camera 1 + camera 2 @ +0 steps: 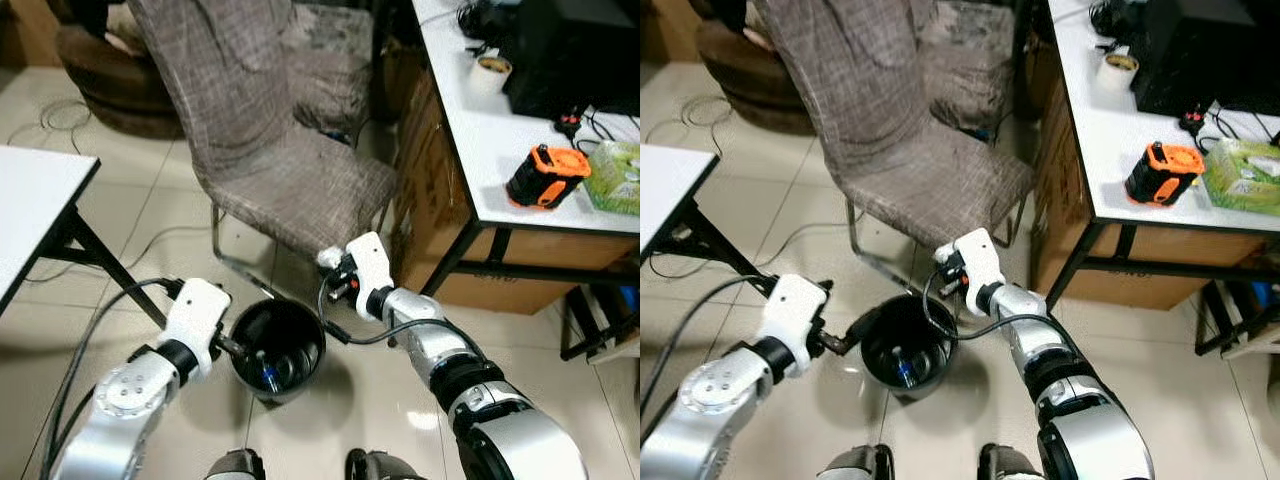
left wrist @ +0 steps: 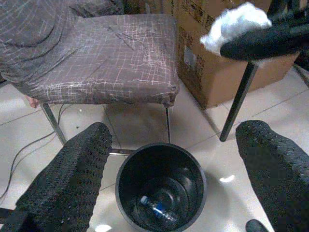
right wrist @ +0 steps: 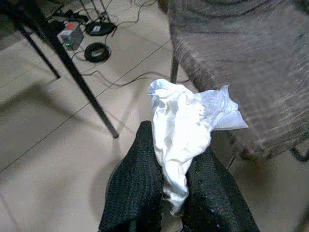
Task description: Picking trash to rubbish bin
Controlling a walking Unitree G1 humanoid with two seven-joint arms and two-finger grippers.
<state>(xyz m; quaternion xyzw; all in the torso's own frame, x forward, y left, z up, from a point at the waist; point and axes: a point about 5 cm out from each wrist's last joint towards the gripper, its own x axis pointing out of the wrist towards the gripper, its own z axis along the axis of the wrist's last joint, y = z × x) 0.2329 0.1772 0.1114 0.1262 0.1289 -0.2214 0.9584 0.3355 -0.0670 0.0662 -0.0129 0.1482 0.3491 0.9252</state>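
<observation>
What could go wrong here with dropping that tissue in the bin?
The right claw pinches the white tissue near the chair, beside the black bin rather than over it; released now, it may land on the floor. The open left claw hovers above the bin and might block the drop.

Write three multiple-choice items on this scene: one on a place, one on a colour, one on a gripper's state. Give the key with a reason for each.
1. Where does the black bin stand?
A. on the white desk
B. on the floor before the chair
C. on the chair seat

2. What colour is the crumpled tissue?
A. white
B. green
C. orange

3. How is the right gripper?
A. open, holding nothing
B. shut on a bottle
C. shut on the tissue

Key: 1 B, the bin sits on tiles by the chair's front legs. 2 A, it shows white between the black fingers. 3 C, both fingers pinch the tissue.
</observation>
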